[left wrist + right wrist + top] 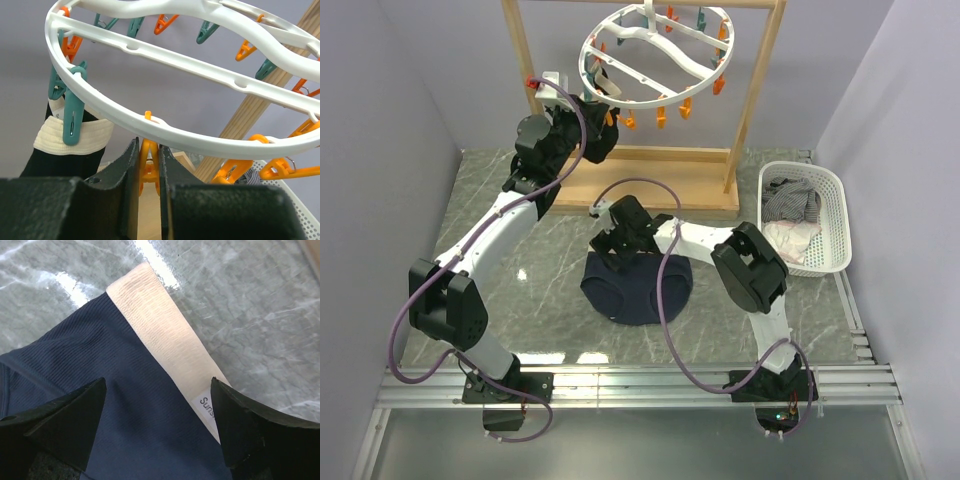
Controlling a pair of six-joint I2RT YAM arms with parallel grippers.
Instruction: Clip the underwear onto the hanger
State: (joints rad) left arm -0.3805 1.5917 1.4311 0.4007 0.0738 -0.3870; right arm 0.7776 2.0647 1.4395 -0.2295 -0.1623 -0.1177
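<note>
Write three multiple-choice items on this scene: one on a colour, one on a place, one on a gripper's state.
1. The clip on the hanger pinched by the left gripper is: A) orange; B) teal; C) white.
2. The underwear lies: A) clipped to the hanger; B) on the table under the right gripper; C) in the left gripper.
3. The right gripper is: A) shut on the underwear; B) shut on a clip; C) open.
Answers: 1 A, orange plastic shows between its fingers; 2 B, navy fabric lies flat on the marble; 3 C, its fingers stand wide apart over the fabric.
</note>
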